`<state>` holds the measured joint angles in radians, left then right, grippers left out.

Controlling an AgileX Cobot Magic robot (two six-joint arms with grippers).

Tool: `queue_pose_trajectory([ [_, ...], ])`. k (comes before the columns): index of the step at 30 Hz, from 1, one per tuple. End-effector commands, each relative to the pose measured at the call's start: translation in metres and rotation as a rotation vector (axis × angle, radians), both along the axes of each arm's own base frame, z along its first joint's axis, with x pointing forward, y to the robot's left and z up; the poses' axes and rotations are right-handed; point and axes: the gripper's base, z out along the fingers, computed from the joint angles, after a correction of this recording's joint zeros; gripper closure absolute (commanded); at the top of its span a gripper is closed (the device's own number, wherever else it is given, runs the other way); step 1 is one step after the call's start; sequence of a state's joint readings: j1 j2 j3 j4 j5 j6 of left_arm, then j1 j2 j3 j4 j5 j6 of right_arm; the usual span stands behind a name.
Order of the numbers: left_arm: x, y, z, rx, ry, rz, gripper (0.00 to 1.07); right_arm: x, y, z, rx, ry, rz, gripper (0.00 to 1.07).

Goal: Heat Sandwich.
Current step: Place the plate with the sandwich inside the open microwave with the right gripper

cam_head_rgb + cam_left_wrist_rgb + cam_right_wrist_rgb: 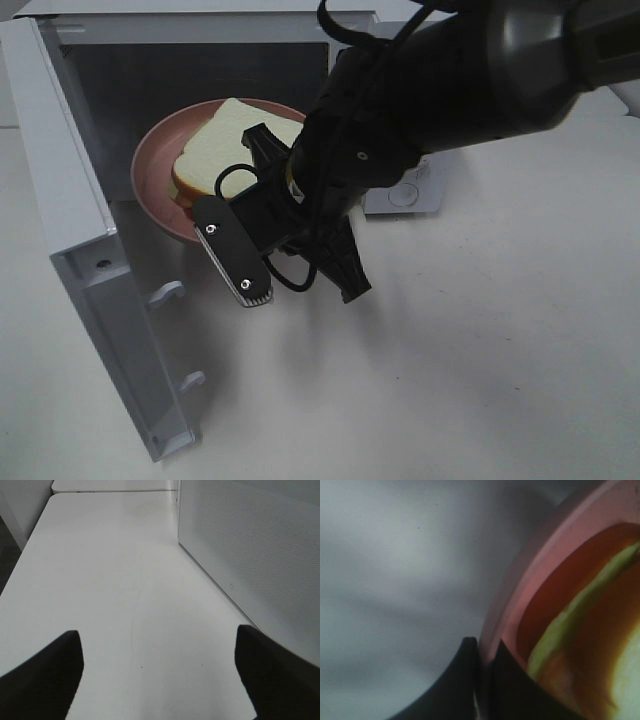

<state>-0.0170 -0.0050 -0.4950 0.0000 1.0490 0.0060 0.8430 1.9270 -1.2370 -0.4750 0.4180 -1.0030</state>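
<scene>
Holding the pink plate (pixel 150 172) by its rim, with the sandwich (pixel 232 150) at the mouth of the microwave (pixel 200 75).

Clamped shut on the plate's edge with the right tool (pixel 481 655), jaws on either side of the rim, probably to move the bread without squeezing it. Sandwich lying flat on the plate, seemingly partly inside the cavity, the yellow-green filling close to the grip. Door (pixel 95 260) swung wide on the left side, leaving a clear way in; cavity walls near the plate's rim, so likely little room sideways. Left tool (pixel 157 635) spread wide and holding nothing, low over the bare counter (pixel 100 555) beside the microwave's outer wall, well out of the way.
</scene>
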Motion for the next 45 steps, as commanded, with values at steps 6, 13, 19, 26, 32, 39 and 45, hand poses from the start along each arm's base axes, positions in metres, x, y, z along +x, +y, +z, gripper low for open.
queue_pose_trajectory([
  [6,-0.002,0.000,0.000,-0.001,-0.030,0.000,0.30,0.033,0.026,0.002,0.050,-0.066,0.020,1.07],
  [13,-0.002,0.000,0.000,-0.001,-0.030,0.000,0.30,0.055,0.032,0.000,0.071,-0.088,-0.005,1.07],
  [19,-0.002,0.000,0.000,-0.001,-0.030,0.000,0.30,0.076,0.039,-0.002,0.092,-0.110,-0.027,1.07],
  [26,-0.002,0.000,0.000,-0.001,-0.030,0.000,0.30,0.094,0.042,0.000,0.134,-0.119,-0.039,1.07],
  [32,-0.002,0.000,0.000,-0.001,-0.030,0.000,0.30,0.107,0.049,-0.005,0.176,-0.097,-0.082,1.07],
  [39,-0.002,0.000,0.000,-0.001,-0.030,0.000,0.30,0.121,0.049,-0.012,0.188,-0.078,-0.125,1.07],
  [45,-0.002,0.000,0.000,-0.001,-0.030,0.000,0.30,0.130,0.046,-0.013,0.215,-0.073,-0.154,1.07],
])
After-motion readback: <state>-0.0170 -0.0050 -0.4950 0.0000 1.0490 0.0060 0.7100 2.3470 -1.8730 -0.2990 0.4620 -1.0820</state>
